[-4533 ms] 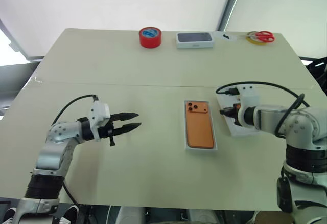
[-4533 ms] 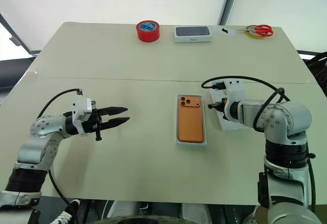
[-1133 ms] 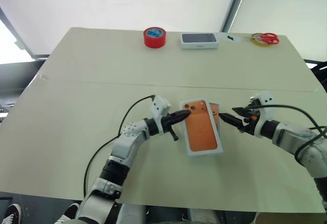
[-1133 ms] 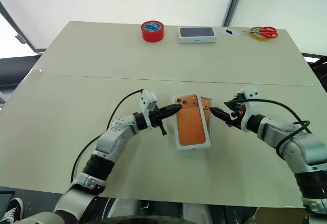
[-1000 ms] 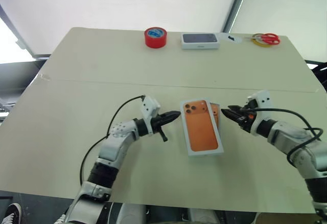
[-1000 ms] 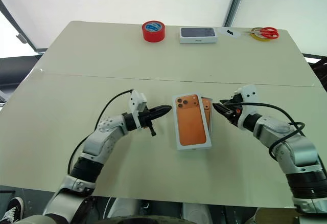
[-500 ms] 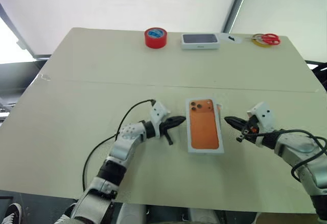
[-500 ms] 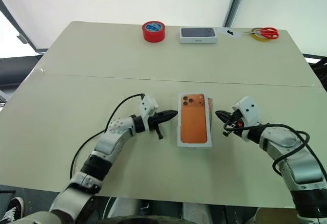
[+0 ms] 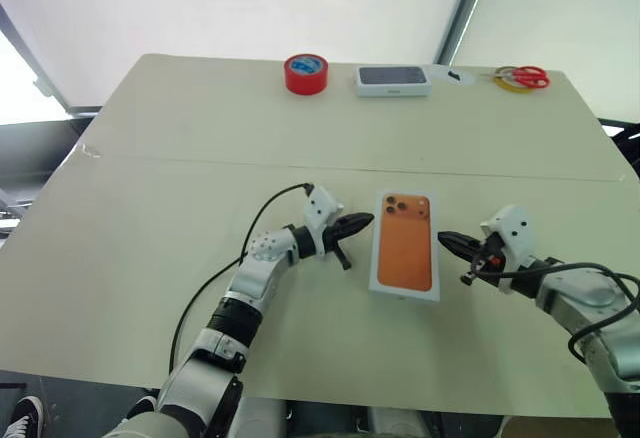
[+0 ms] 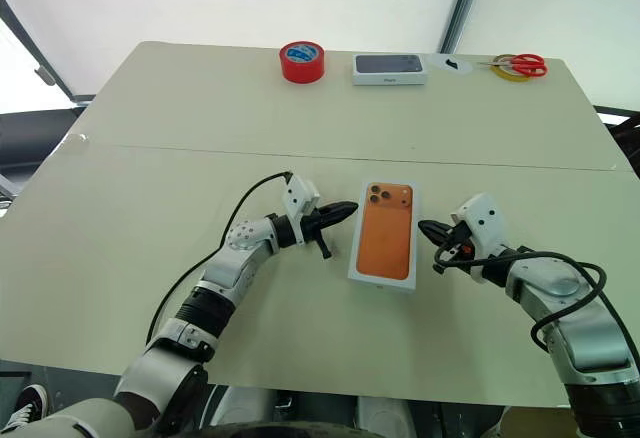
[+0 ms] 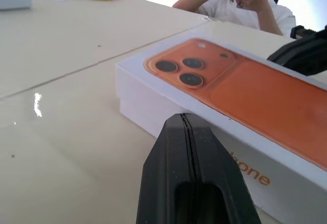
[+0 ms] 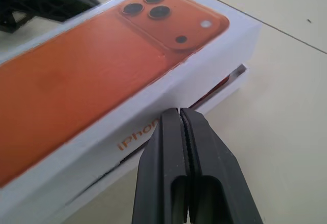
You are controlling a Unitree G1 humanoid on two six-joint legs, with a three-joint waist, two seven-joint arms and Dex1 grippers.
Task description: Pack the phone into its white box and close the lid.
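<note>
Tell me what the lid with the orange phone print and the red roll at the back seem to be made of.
The lid: likely smooth white cardboard, judging by its crisp folded edges and matte sides, with a printed top. The red tape roll: probably plastic adhesive tape, with evenly wound sides and a round hollow core.

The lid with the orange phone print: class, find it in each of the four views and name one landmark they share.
Left eye: the lid lies centre, between both grippers.
Right eye: centre, likewise.
Left wrist: fills the middle and right.
Right wrist: spans the upper left.
Shared landmark: its printed lenses.
</note>
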